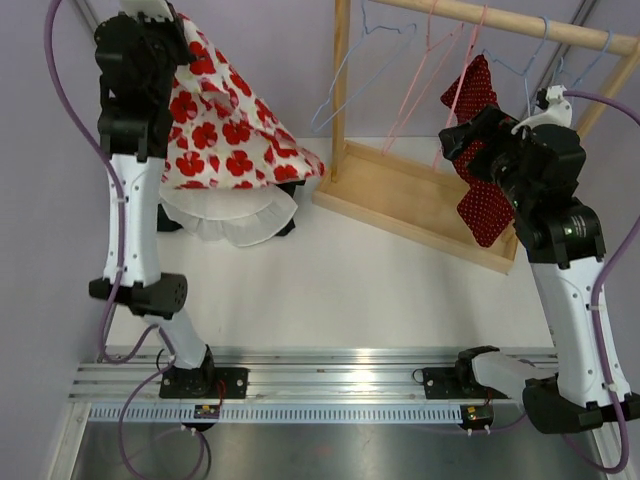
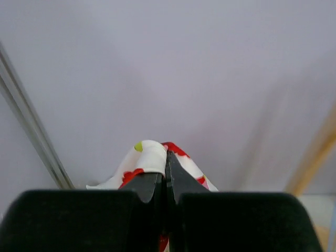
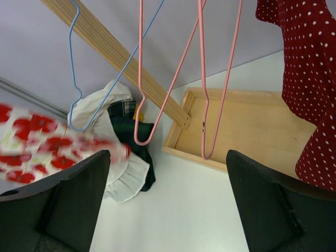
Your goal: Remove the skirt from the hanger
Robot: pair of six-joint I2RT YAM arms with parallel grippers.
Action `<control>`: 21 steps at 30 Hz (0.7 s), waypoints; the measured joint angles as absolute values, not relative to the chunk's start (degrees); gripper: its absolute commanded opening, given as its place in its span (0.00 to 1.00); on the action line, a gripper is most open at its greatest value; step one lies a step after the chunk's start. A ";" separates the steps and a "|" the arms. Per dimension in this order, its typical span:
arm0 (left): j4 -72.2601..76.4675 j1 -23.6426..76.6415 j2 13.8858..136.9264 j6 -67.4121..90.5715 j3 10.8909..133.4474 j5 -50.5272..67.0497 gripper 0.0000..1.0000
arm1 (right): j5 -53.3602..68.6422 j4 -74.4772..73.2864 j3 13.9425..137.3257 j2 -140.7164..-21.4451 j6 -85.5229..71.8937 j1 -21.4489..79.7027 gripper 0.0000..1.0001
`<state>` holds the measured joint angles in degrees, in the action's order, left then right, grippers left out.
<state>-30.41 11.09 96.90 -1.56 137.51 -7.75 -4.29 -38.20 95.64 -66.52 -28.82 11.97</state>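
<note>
Jaws clamped on one poppy skirt (image 1: 225,130) — left gripper (image 2: 167,158); right gripper (image 3: 168,157) stands apart — two pink hangers (image 3: 139,79).

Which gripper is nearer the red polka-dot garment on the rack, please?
Right: the right gripper hangs open beside the polka-dot garment; the left gripper, far away, grips the floral skirt.

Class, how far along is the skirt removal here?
Done: the floral skirt is off the rack, clear of the empty pink hanger. In hand: the left gripper is shut on it above the clothes pile. Left: likely lower and release it. The open right gripper sits beside a hanging polka-dot garment.
</note>
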 measured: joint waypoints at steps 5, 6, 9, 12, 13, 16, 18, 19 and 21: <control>-16.43 2.81 109.49 6.37 138.21 -0.25 0.00 | -1.65 -38.15 92.16 -61.17 -29.06 11.97 0.99; -13.26 2.20 110.72 7.90 134.78 0.43 0.00 | -0.95 -38.11 91.74 -60.77 -29.12 11.97 0.99; -8.62 1.45 116.49 11.73 128.64 3.09 0.50 | 0.19 -38.11 89.12 -59.46 -29.15 11.97 0.99; -7.81 1.41 122.58 14.85 125.10 4.93 0.99 | 0.80 -38.83 87.26 -58.37 -28.97 11.97 1.00; -8.40 1.37 124.51 15.90 124.03 5.19 0.99 | 0.97 -39.07 87.22 -58.11 -28.84 11.97 0.99; -13.23 1.26 127.72 18.46 120.79 5.15 0.99 | 1.19 -39.79 88.29 -57.52 -27.81 11.97 1.00; -15.07 0.91 127.00 19.55 116.46 5.02 0.99 | 1.13 -40.23 90.28 -57.30 -26.61 11.97 0.99; -14.70 0.75 125.64 19.81 113.67 4.84 0.99 | 1.10 -40.36 91.57 -57.28 -26.11 11.97 0.99; -13.93 0.51 120.27 20.03 105.75 4.49 0.99 | 0.56 -40.64 94.37 -57.28 -25.45 11.97 0.99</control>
